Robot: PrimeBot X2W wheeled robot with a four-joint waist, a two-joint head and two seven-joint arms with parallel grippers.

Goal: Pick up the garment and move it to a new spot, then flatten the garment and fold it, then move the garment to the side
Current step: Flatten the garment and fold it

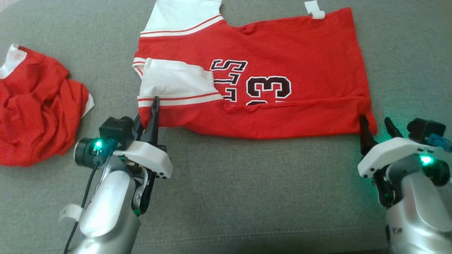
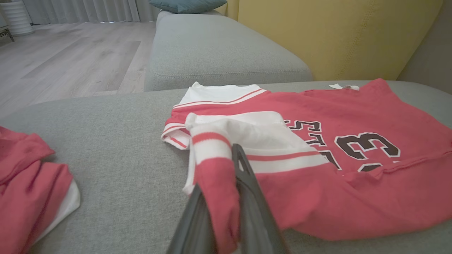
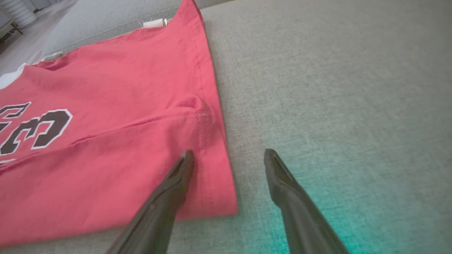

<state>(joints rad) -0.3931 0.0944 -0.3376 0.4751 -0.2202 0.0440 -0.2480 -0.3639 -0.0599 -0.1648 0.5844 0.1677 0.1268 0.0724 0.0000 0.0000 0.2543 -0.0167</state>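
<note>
Since both near corners are wanted for the fold, the shirt (image 1: 282, 88), spread on the couch (image 1: 247, 194), is clamped at one by the left gripper (image 1: 154, 102) (cloth bunched in its grip), while the right gripper (image 1: 374, 120) is held wide apart, empty, perhaps touching the other.

A grey fabric sofa (image 2: 219, 53) spans the frame's centre. Pale wood floor (image 2: 70, 60) lies upper left. A yellow upholstered panel (image 2: 335, 35) stands upper right.

Red jersey (image 1: 300, 53) with white, red-striped sleeves (image 1: 173, 79) and black white-edged numerals (image 1: 270, 86) on a grey couch (image 1: 247, 197).
</note>
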